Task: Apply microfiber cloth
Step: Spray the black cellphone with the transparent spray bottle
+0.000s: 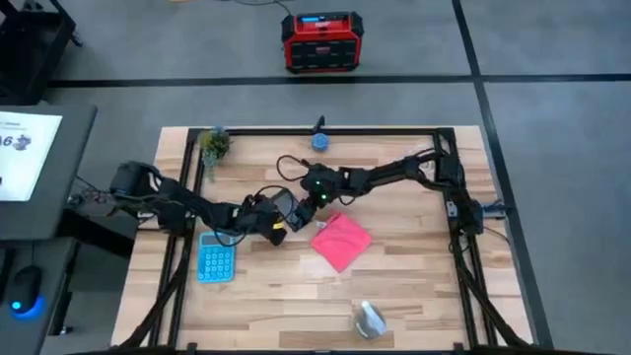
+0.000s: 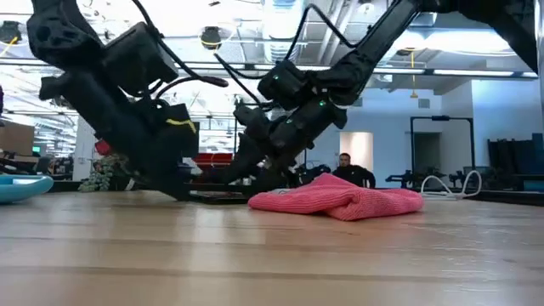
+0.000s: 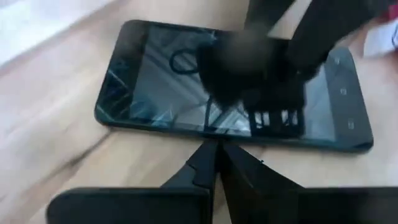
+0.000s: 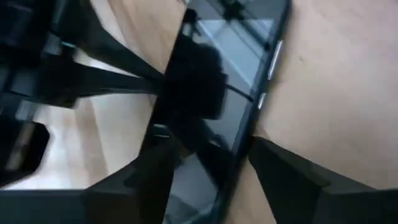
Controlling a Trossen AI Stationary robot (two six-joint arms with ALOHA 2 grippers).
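The microfiber cloth (image 1: 341, 241) lay crumpled mid-table, untouched, just beside the black phone (image 1: 286, 210). The left gripper (image 3: 216, 163) (fingers pressed together) met the phone's edge; the right gripper (image 4: 208, 163), fingers apart, straddled the phone.

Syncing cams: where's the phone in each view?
High: phone at table centre, between the two grippers, left of the pink cloth.
Low: not clearly visible; hidden behind the arms left of the cloth.
Left wrist: phone lies flat across the frame, just past the shut left gripper.
Right wrist: phone runs diagonally, between the open right gripper fingers.
Shared landmark: the cloth, in high and low views only.
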